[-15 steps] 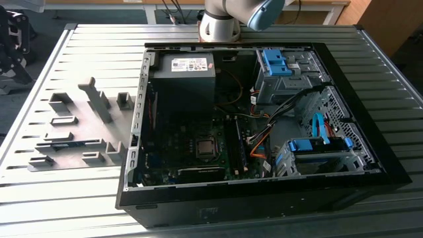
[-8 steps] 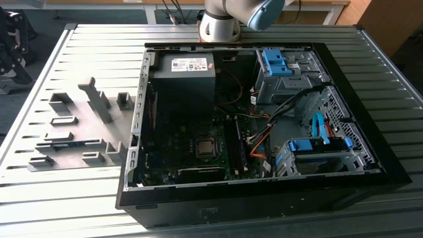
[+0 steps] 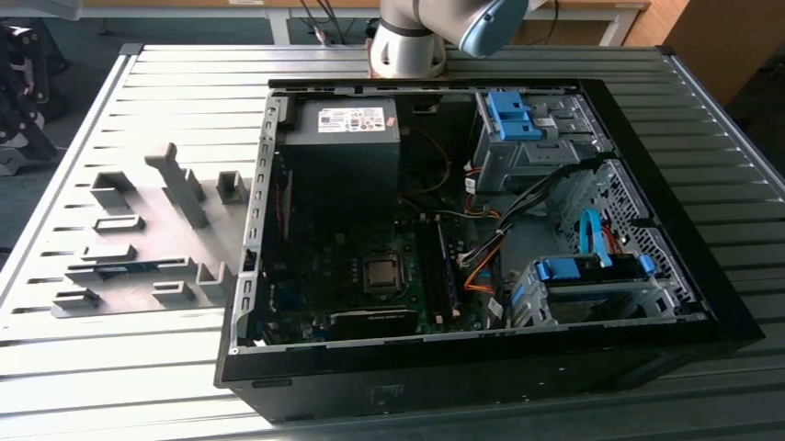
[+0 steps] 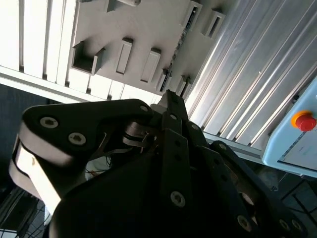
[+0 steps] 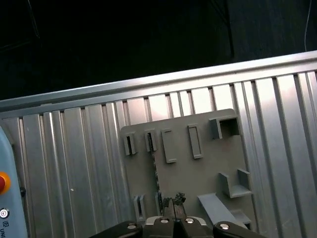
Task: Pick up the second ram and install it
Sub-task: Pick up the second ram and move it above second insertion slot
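Observation:
The second ram (image 3: 123,267) is a thin blue-green stick standing on edge between two grey holders on the fixture plate (image 3: 147,230), at the exterior view's left. Both wrist views show it as a thin dark line (image 5: 155,171) (image 4: 174,57) across the plate. My gripper (image 5: 173,201) (image 4: 171,96) hangs well above the plate, with its tips over the plate's edge near one end of the ram. Its fingers are shut together with nothing between them. The arm's base (image 3: 411,41) stands behind the computer case.
An open black computer case (image 3: 479,367) lies on the slatted metal table (image 3: 110,386), with the motherboard, cables and blue drive cages inside. Several grey fixture blocks (image 3: 184,184) rise from the plate. A pendant with a red stop button (image 4: 303,120) lies beside the table.

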Motion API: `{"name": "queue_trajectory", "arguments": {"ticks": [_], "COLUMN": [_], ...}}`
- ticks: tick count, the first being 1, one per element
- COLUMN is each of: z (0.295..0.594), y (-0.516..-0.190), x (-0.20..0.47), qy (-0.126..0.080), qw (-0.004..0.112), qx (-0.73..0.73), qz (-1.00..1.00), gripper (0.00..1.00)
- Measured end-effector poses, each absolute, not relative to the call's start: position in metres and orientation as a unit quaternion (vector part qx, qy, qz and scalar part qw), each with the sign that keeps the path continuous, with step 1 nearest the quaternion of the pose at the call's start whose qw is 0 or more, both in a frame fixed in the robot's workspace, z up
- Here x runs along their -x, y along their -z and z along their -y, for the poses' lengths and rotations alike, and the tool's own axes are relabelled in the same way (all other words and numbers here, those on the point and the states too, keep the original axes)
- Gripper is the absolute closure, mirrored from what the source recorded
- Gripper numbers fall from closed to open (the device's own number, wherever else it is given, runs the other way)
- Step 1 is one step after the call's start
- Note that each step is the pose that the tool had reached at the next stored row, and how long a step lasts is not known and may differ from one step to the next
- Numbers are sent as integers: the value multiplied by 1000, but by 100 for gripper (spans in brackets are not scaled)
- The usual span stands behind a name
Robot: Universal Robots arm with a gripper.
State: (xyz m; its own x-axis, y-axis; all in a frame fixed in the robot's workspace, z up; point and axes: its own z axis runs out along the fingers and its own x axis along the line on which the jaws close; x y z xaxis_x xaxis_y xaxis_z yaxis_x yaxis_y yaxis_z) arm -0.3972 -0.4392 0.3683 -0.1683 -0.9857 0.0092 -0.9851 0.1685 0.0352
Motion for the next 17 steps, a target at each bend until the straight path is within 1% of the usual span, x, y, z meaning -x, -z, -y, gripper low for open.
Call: {"name": "queue_trajectory", "arguments": {"ticks": [5,6,7,9,10,11,12,13,17], "z": [442,442,442,443,445,445,446,448,450], "y": [-362,-362,-362,-362,-362,-361,-361,-360,-354], "x": [400,400,400,400,400,400,400,401,401], "qy": [10,10,10,10,11,13,16,19,21], "qw": [14,14,14,14,12,9,6,3,1], "qx": [-655,-656,-657,-657,-658,-658,-658,-658,-663], "qz": [755,754,754,753,753,753,753,753,748], "gripper": [89,83,83,71,71,65,65,58,58]}}
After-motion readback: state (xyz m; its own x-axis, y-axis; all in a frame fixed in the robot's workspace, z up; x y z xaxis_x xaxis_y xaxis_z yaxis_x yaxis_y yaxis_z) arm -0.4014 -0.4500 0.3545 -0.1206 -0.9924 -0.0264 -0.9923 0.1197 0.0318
